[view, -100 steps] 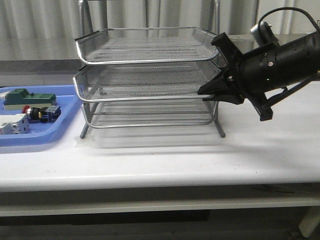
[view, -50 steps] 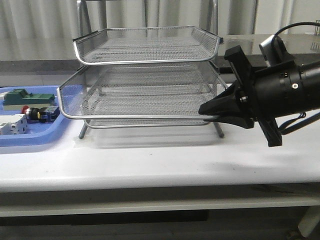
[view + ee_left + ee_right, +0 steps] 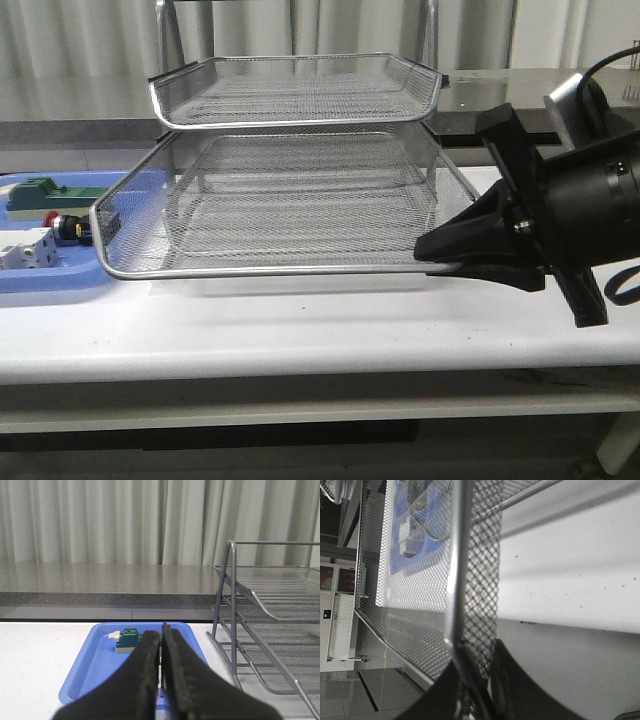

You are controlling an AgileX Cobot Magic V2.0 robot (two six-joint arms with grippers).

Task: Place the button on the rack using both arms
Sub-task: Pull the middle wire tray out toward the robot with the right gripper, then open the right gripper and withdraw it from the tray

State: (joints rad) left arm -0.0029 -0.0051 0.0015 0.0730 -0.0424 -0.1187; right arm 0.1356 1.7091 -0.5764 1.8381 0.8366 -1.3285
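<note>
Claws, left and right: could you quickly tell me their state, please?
Left claw: closed, holding nothing.
Right claw: closed on the rack's middle tray rim.

We see a blue tray (image 3: 40, 283) on the white desk (image 3: 300, 330), holding a green block (image 3: 40, 193) and a white breaker (image 3: 25, 250).

Front camera faces rack (image 3: 290, 190); wrist cameras sit close.
</note>
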